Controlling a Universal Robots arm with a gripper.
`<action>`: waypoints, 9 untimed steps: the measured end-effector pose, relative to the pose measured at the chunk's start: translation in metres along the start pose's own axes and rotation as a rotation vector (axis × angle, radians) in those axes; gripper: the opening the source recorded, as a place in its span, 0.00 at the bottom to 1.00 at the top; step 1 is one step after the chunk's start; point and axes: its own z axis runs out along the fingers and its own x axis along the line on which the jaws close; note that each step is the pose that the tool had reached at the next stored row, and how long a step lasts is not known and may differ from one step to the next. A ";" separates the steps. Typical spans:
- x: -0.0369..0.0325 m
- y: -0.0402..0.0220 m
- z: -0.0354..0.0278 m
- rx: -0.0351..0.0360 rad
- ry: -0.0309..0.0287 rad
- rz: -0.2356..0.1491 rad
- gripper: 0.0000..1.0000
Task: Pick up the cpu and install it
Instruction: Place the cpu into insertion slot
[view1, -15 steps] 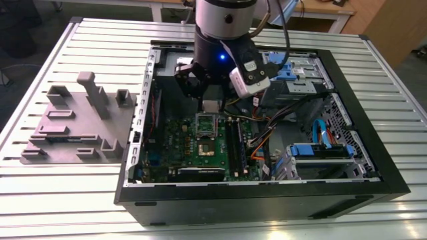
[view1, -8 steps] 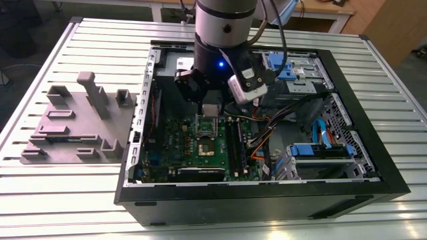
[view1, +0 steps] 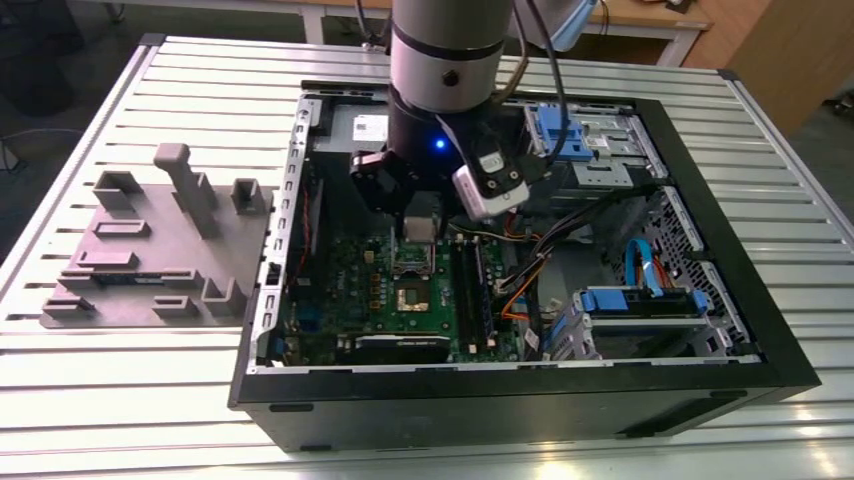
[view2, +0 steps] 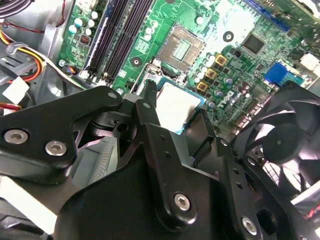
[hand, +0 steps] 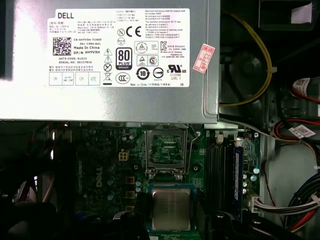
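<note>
The cpu (view2: 175, 105), a small square chip with a pale silvery top, sits between the black fingers (view2: 150, 107) of my gripper (view2: 177, 110), which is shut on it. It hangs just above the green motherboard (view2: 240, 65). In the first wrist view the cpu (hand: 171, 209) is close to the open, empty socket (hand: 165, 150). The second wrist view has that socket (view2: 182, 47) just beyond the chip. In the exterior view my gripper (view1: 420, 228) reaches down into the open computer case (view1: 507, 400) with the cpu (view1: 420, 230) at its tip.
A large grey metal box with a white label (hand: 110, 60) borders the socket. Black memory sticks (hand: 220, 170) stand beside it, and a black fan (view2: 285, 140) is close. Coloured cables (hand: 295, 130) and blue drive cages (view1: 641, 300) crowd the case. A grey plastic fixture (view1: 147, 250) lies on the slatted table.
</note>
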 end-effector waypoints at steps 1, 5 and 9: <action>0.0000 0.0000 0.0015 0.0001 0.0000 0.000 0.47; 0.0000 0.0000 0.0038 0.0003 0.0004 0.000 0.47; -0.0001 0.0000 0.0044 0.0001 0.0002 0.000 0.47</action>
